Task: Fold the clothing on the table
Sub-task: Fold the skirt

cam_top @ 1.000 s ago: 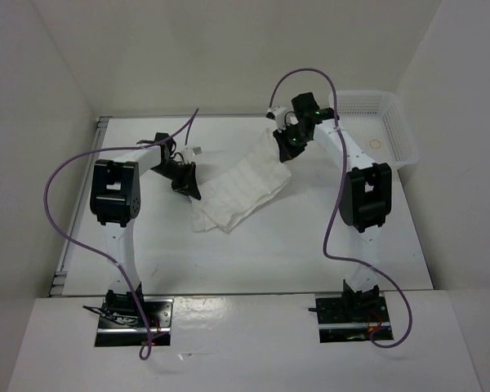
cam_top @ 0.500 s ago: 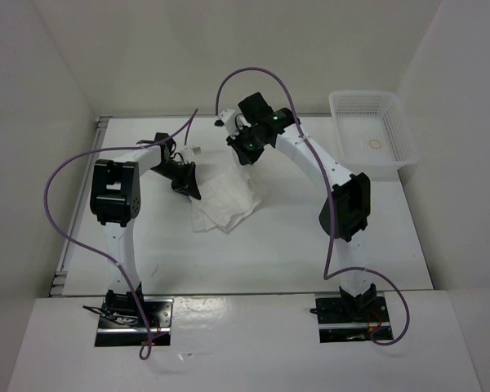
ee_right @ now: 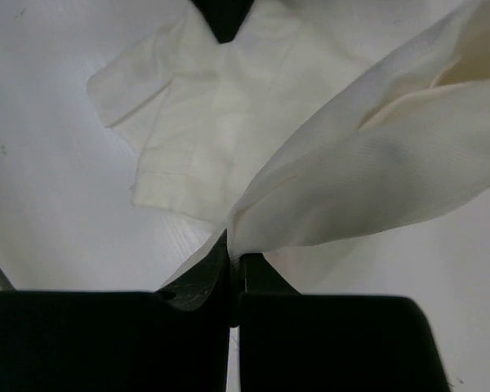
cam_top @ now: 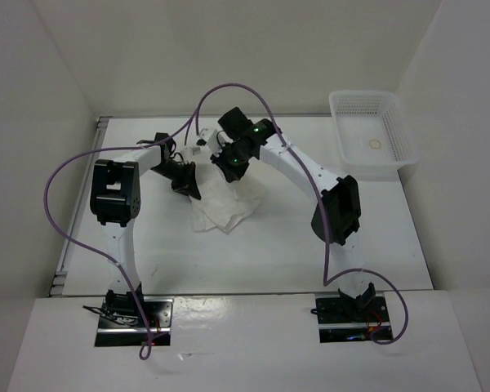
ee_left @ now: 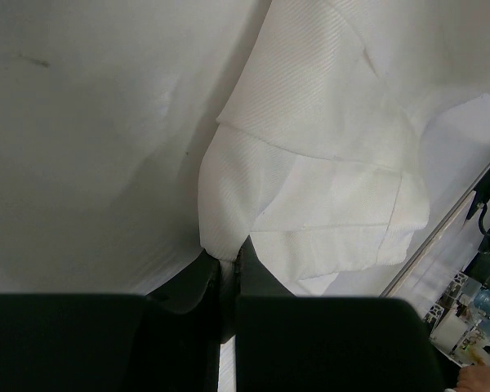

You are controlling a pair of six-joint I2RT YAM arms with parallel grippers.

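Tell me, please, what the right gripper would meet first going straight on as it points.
Probably the clothing lying flat on the table, though depth is unclear; the right gripper is shut on its lifted fold.

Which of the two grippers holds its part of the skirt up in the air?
The right gripper: its skirt edge is raised off the table, while the left gripper pinches one lying low.

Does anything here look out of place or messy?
Nothing broken or spilled. The skirt looks rumpled only because it is mid-fold: left gripper and right gripper each pinch an edge.
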